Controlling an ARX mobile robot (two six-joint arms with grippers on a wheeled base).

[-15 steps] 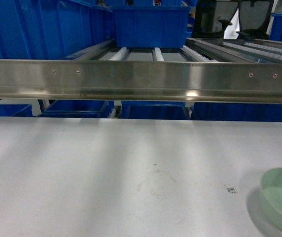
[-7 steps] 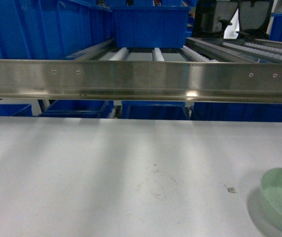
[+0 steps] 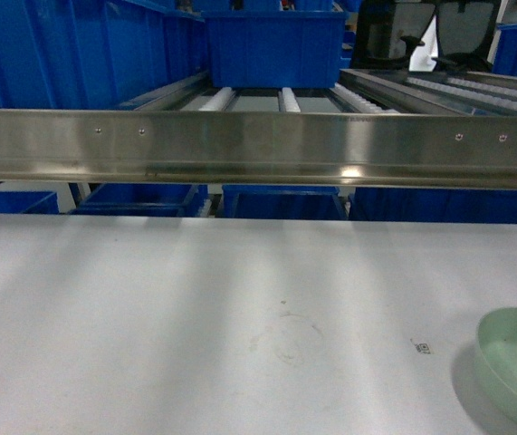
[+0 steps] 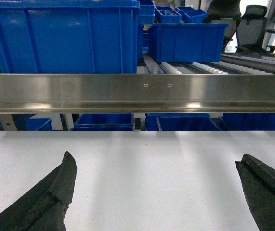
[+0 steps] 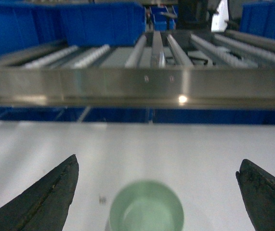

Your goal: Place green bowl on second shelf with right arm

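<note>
Head view: the green bowl (image 3: pixel 515 365) rests upright on the white desk (image 3: pixel 195 317) at the lower right corner of the view, partly cut off by the picture's edge. A small dark printed mark (image 3: pixel 423 346) lies on the desk just to the left of the bowl, apart from it. Behind the desk runs the wide steel front rail (image 3: pixel 258 147) of the second shelf (image 3: pixel 281 100), whose white roller rails (image 3: pixel 218 98) lead back to a deep blue crate (image 3: pixel 276 47) standing on the tier. More blue crates (image 3: pixel 281 201) show below the rail, under the shelf. Neither arm appears in this view.

Right wrist view: the right end effector (image 5: pixel 156 192) is spread wide, its two dark fingers (image 5: pixel 43 197) at the lower left and lower right corners. The green bowl (image 5: pixel 146 207) sits on the desk between them, touching neither, with its hollow facing up. The picture is somewhat blurred. The steel front rail (image 5: pixel 137 86) crosses the view beyond the bowl, well apart from it.

Left wrist view: the left end effector (image 4: pixel 159 190) is likewise spread wide over bare desk (image 4: pixel 151 168), holding nothing. The front rail (image 4: pixel 137 92) crosses ahead, with a large blue crate (image 4: pixel 62 36) on the shelf behind it at left and a smaller blue crate (image 4: pixel 185 42) farther back.
</note>
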